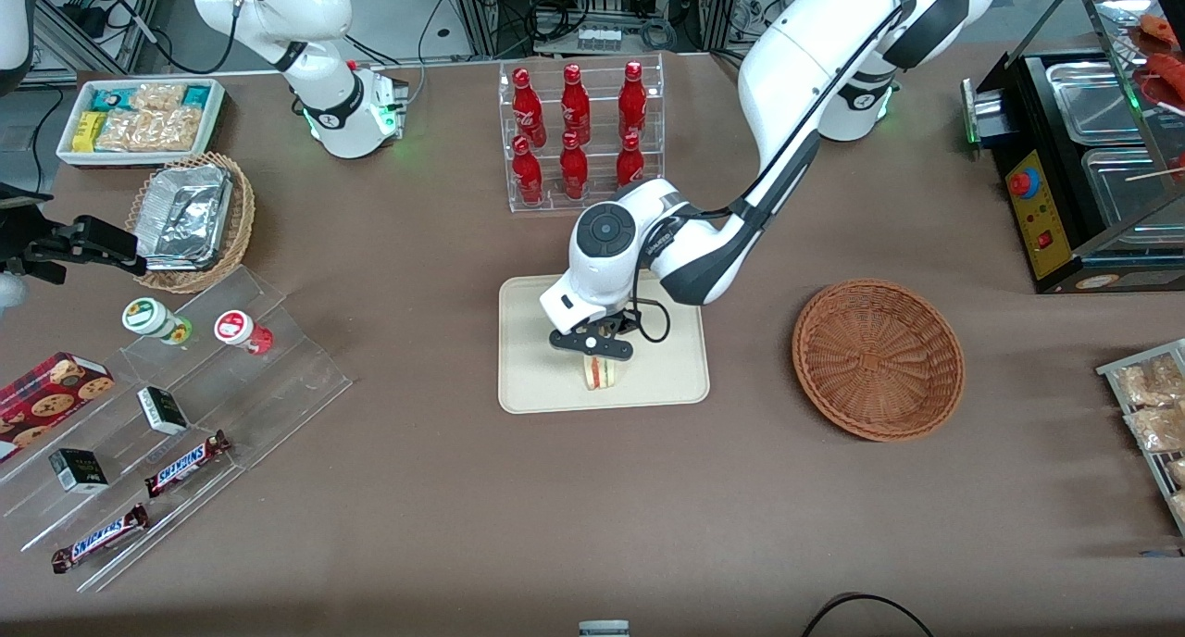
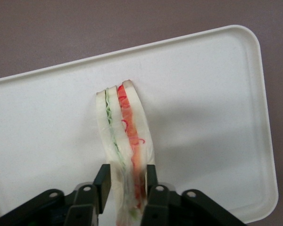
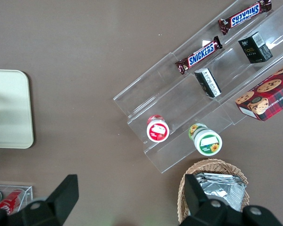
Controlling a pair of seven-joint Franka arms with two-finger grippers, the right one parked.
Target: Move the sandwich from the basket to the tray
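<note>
While the gripper [image 1: 600,348] is hanging low over the tray [image 1: 537,378], its two fingers are pinching the sandwich [image 1: 600,373] across the bread faces, and the wedge is standing on edge over the half of the tray nearer the front camera; whether it is touching the tray floor, I cannot tell. In the wrist view the sandwich [image 2: 125,136] is showing its green and red filling lines between pale slices, with the fingers [image 2: 103,181] bearing on the outer bread. It is looking light, soft and easily crushed, so a gentle hold flat on the two faces, as here, is probably suiting it better than any squeeze along the layered edge, which could be forcing the filling out. The basket [image 1: 878,359] is sitting empty at about three o'clock from the tray, well apart. A clear rack of red bottles [image 1: 579,132] is standing at twelve o'clock, near the tray's rim, and a stepped clear display with snack bars [image 1: 185,461] is lying toward nine o'clock. Nothing is crowding the tray itself.
</note>
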